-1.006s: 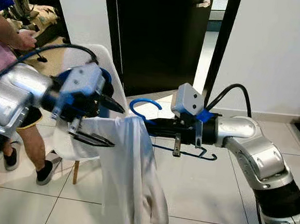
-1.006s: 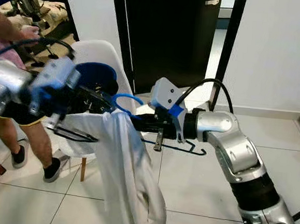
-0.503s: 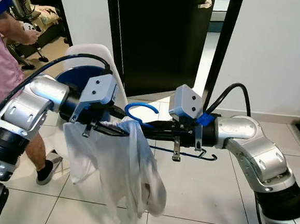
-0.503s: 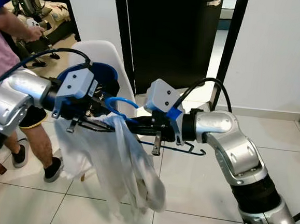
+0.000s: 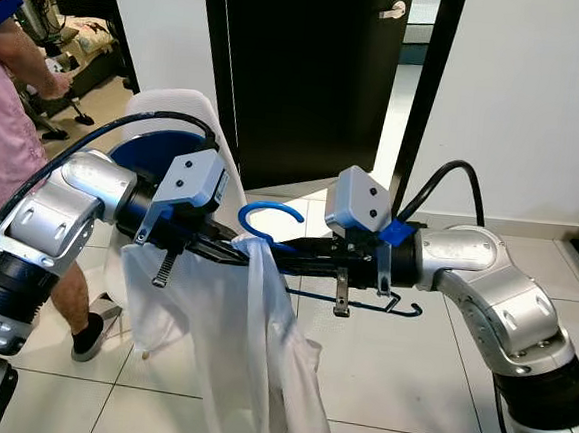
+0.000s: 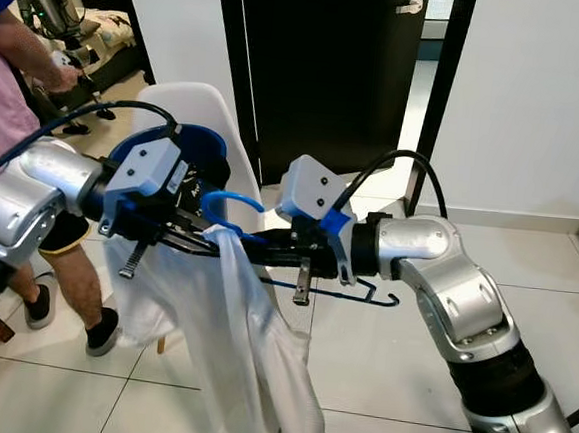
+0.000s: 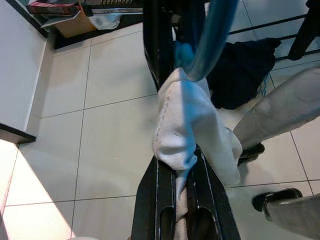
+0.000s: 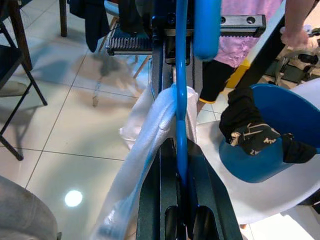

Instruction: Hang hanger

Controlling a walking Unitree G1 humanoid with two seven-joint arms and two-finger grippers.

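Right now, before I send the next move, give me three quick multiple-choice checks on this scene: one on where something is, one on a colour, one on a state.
1. Where is the white moulded plastic chair?
A. Behind the left arm, by the dark door
B. Under the right arm
C. Lying tipped on the tiles

2. What colour is the curved plastic hanger hook?
A. Red
B. Blue
C. Black

3. What state is the white cloth garment in?
A. Folded on the chair seat
B. Spread flat on the floor
C. Draped on the hanger, hanging down between the two grippers

Answers: 1 A, its backrest rises behind the left gripper beside the dark door. 2 B, the blue hook arcs above the right gripper. 3 C, the cloth falls from the hanger toward the tiles, with left fingers shut on it.
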